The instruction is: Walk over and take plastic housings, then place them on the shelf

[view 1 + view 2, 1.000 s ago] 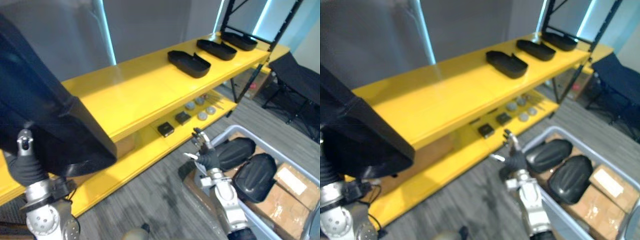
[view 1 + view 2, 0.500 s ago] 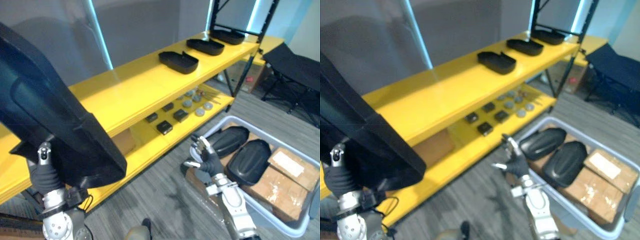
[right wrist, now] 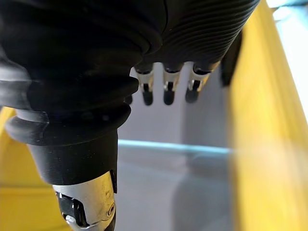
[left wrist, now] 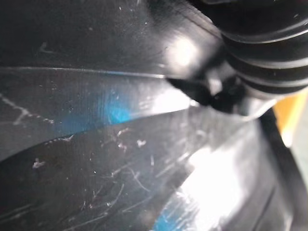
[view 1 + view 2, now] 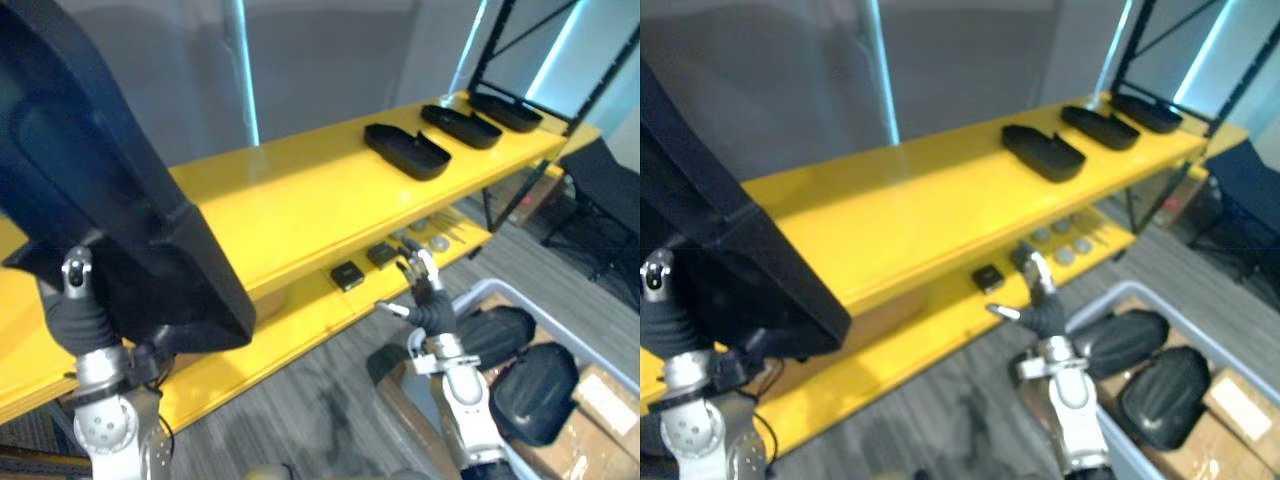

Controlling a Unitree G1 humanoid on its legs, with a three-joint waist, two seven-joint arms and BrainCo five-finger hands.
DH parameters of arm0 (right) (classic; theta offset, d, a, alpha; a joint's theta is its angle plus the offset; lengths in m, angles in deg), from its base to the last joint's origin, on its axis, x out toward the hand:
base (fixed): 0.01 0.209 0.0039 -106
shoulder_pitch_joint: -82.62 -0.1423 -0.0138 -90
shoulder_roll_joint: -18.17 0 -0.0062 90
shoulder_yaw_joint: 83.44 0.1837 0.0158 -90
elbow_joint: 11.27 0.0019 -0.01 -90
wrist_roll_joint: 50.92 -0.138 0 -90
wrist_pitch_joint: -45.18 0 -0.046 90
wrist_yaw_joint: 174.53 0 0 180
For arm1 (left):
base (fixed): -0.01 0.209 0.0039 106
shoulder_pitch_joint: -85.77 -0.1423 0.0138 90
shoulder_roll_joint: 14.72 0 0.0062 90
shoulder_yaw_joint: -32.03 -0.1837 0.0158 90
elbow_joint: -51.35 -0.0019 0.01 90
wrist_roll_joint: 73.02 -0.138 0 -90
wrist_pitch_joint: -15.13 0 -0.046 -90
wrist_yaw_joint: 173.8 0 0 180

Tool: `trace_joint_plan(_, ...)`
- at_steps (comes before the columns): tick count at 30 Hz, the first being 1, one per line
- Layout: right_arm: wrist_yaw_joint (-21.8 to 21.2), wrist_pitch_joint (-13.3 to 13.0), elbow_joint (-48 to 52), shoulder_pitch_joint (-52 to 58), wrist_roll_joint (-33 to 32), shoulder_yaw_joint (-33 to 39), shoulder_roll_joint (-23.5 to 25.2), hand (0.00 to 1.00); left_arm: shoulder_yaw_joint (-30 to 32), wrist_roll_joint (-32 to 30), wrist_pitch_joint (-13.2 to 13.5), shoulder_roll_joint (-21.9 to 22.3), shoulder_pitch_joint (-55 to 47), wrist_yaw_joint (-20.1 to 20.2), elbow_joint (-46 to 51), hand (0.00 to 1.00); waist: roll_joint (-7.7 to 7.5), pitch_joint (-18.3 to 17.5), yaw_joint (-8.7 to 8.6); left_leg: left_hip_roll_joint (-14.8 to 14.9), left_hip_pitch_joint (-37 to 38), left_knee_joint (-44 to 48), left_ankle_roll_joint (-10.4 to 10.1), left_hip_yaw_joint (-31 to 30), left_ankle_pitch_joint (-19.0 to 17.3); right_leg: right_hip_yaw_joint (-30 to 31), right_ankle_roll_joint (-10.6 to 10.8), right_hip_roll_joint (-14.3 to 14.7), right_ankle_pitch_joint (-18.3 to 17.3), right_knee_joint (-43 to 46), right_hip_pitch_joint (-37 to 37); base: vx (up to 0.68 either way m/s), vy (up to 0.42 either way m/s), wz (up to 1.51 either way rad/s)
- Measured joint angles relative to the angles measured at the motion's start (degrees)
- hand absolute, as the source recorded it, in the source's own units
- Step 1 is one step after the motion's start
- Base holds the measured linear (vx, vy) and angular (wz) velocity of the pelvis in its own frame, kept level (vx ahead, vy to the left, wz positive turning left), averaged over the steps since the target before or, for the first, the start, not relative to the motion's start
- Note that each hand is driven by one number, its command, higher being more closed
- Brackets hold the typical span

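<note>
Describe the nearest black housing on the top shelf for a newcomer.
Find the long yellow metal shelf rack. On its top board, toward the black upright post, three shallow black tray-shaped plastic housings lie in a row. Yours is the first housing: bare board before it, the middle housing and the last housing beyond.

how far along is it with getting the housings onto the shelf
Done: three black housings lie on the yellow shelf, on its top level. In hand: the left hand carries a large black housing raised beside that shelf, not yet set down; the right hand is open and empty. Left: two more housings lie in the grey bin.
</note>
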Motion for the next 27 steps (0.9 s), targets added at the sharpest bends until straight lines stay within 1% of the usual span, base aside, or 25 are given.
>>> trace_joint_plan(1, -0.7, 0.0, 1.8, 0.0, -1.9, -0.1, 0.0, 0.00, -0.9, 0.0, -0.7, 0.1, -0.1, -0.2, -0.8, 1.00, -0.26, -0.2, -0.47, -0.3, 0.1, 0.3, -1.0, -2.3, -0.7, 2.8, 1.1, 1.2, 2.0, -3.7, 0.4, 0.12, -0.199, 0.95)
trace_joint_plan(2, -0.8, 0.1, 2.9, 0.0, -2.7, -0.2, 0.0, 0.00, -1.6, 0.0, -0.8, 0.1, -0.5, -0.3, -0.8, 1.00, -0.85, -0.4, -0.61, -0.6, 0.0, 0.5, -1.7, -3.4, -1.1, 3.8, 0.8, 1.7, 4.5, -5.1, 0.8, 0.18, -0.384, 1.33)
trace_joint_plan(3, -1.9, 0.4, 5.5, 0.0, -4.3, -0.2, -0.7, 0.00, -3.0, 0.0, -0.9, 1.4, -1.8, -0.2, -1.1, 1.00, -0.82, -1.2, -0.71, -0.4, -0.5, 1.3, -3.3, -6.4, -2.9, 2.5, 3.0, 2.1, 7.1, -6.3, 2.4, 0.12, -0.276, 0.99)
trace_joint_plan(4, -2.2, 0.8, 6.3, 0.0, -5.1, -0.3, -1.3, 0.00, -3.9, 0.0, -1.2, 2.5, -3.0, -0.2, -0.7, 1.00, 0.42, -1.7, -0.51, 0.8, -0.9, 1.9, -3.8, -6.3, -3.4, 1.5, 2.3, 3.1, 6.9, -7.1, 3.2, 0.21, -0.375, 0.96)
trace_joint_plan(5, -2.9, 1.5, 7.3, -0.3, -5.9, -0.3, -2.4, 0.00, -4.9, -0.1, -1.5, 4.2, -5.1, 0.1, -0.5, 1.00, 2.80, -2.3, 0.21, 3.5, -0.9, 2.2, -4.4, -6.2, -4.1, -1.0, 1.3, 5.1, 6.8, -8.7, 5.2, 0.20, -0.243, 0.63)
trace_joint_plan(6, -3.2, 2.0, 7.4, -0.5, -6.7, -0.1, -3.2, 0.00, -5.3, -0.1, -2.2, 5.3, -6.3, 0.3, -0.5, 1.00, 3.91, -2.9, 0.45, 4.9, -0.9, 1.9, -5.6, -5.3, -3.4, -3.1, 0.5, 6.1, 6.5, -9.5, 6.7, 0.22, -0.281, 0.67)
trace_joint_plan(7, -3.3, 2.4, 7.5, -0.5, -7.1, 0.2, -3.4, 0.00, -5.6, -0.1, -2.6, 5.7, -6.5, 0.4, -0.5, 1.00, 4.28, -3.1, 0.42, 5.3, -0.9, 2.0, -6.3, -4.1, -2.9, -4.1, 0.0, 6.3, 6.2, -9.6, 7.4, 0.16, -0.215, 0.79)
trace_joint_plan(8, -3.3, 3.6, 7.7, -0.6, -7.7, 1.4, -4.1, 0.00, -6.0, -0.1, -2.9, 6.2, -6.5, 0.5, -0.5, 1.00, 4.31, -3.2, 0.40, 5.9, -1.8, 2.6, -6.7, -1.3, -2.1, -5.8, -0.6, 6.6, 5.8, -9.8, 8.4, 0.10, -0.151, 0.63)
trace_joint_plan(9, -3.3, 4.1, 7.7, -0.7, -7.7, 2.2, -4.2, 0.00, -6.0, -0.1, -2.9, 6.4, -6.4, 0.7, -0.5, 1.00, 4.58, -3.4, 0.36, 5.9, -1.9, 3.0, -6.6, 0.0, -1.5, -6.6, -1.0, 6.6, 5.6, -9.9, 9.0, 0.09, -0.123, 0.78)
trace_joint_plan(11, -3.1, 5.2, 7.7, -0.7, -7.7, 5.6, -4.2, 0.00, -6.4, 0.0, -2.9, 6.9, -6.0, 1.0, -0.5, 1.00, 3.84, -2.9, -0.48, 5.8, -2.6, 3.7, -6.2, 4.1, 0.7, -9.5, -1.1, 6.1, 5.5, -11.0, 11.4, 0.10, -0.132, 0.73)
trace_joint_plan(13, -2.7, 5.3, 8.0, -0.8, -7.6, 7.8, -4.1, 0.00, -7.3, -0.1, -2.9, 6.9, -5.4, 1.3, -0.5, 1.00, 3.61, -2.8, -0.72, 5.6, -2.0, 2.3, -5.8, 5.2, 1.6, -10.6, -1.1, 5.9, 5.5, -11.7, 12.4, 0.05, -0.052, 0.42)
trace_joint_plan(15, -1.8, 5.3, 8.2, -0.8, -7.5, 8.8, -3.8, 0.00, -8.1, -0.7, -3.0, 6.8, -4.7, 1.2, -0.5, 1.00, 3.63, -2.8, -0.80, 5.5, -0.2, -0.6, -5.8, 5.2, 2.1, -10.5, -1.1, 5.9, 5.5, -12.3, 13.2, 0.03, -0.002, 0.04)
trace_joint_plan(17, -0.5, 5.3, 9.0, -0.5, -7.7, 9.5, -3.2, 0.00, -8.8, -2.3, -3.0, 6.8, -3.8, 1.3, -0.5, 1.00, 3.81, -2.9, -1.10, 5.5, 2.2, -4.1, -5.6, 7.4, 2.5, -9.6, -1.1, 5.8, 5.5, -12.6, 13.1, -0.02, 0.036, -0.27)
trace_joint_plan(20, 1.1, 5.3, 13.1, 2.7, -7.7, 11.2, -0.3, 0.00, -8.6, -3.2, -3.7, 5.8, -2.4, 3.0, -0.5, 1.00, 3.61, -3.1, -2.47, 5.3, 2.8, -6.4, -5.3, 10.1, 2.7, -7.4, 0.0, 5.6, 6.2, -13.7, 11.8, -0.06, 0.058, -0.34)
trace_joint_plan(22, 1.1, 5.4, 15.4, 5.7, -7.0, 11.2, 1.2, 0.00, -8.6, -4.4, -5.5, 3.9, -1.6, 3.4, -0.5, 1.00, 3.56, -3.1, -3.30, 5.3, 3.2, -6.8, -5.0, 12.2, 2.5, -5.8, 0.3, 5.7, 6.8, -14.7, 11.2, -0.06, 0.042, -0.51)
trace_joint_plan(23, 0.8, 6.0, 17.0, 7.7, -6.0, 11.1, 1.9, 0.00, -8.6, -5.3, -7.1, 2.6, -0.4, 3.7, -1.2, 1.00, 3.62, -3.2, -4.21, 5.3, 3.3, -6.9, -4.9, 13.5, 2.5, -4.8, 0.4, 5.9, 7.7, -15.6, 11.0, -0.03, 0.030, -0.52)
trace_joint_plan(24, 0.4, 6.6, 18.2, 9.5, -5.5, 11.2, 2.0, 0.00, -9.1, -6.3, -8.3, 1.2, 1.9, 3.6, -3.5, 1.00, 3.71, -3.2, -4.78, 5.3, 3.3, -6.9, -4.9, 14.5, 2.4, -3.8, 0.5, 6.0, 8.5, -16.4, 10.7, -0.02, 0.029, -0.46)
trace_joint_plan(25, -0.1, 7.2, 18.8, 10.3, -4.9, 11.2, 2.0, 0.00, -9.4, -7.2, -9.0, 0.5, 3.4, 3.4, -5.0, 1.00, 3.71, -3.2, -5.35, 5.3, 3.3, -7.0, -4.9, 14.8, 2.4, -3.5, 0.5, 6.1, 9.0, -16.9, 10.8, -0.01, 0.029, -0.39)
trace_joint_plan(27, -1.7, 9.0, 19.4, 11.9, -2.8, 11.2, 1.7, 0.00, -10.6, -9.2, -11.9, -2.9, 10.4, 2.2, -14.4, 1.00, 3.70, -3.3, -7.15, 5.5, 3.4, -7.1, -4.9, 17.0, 2.4, -1.3, 0.3, 6.8, 10.2, -17.8, 9.9, -0.02, 0.008, -0.42)
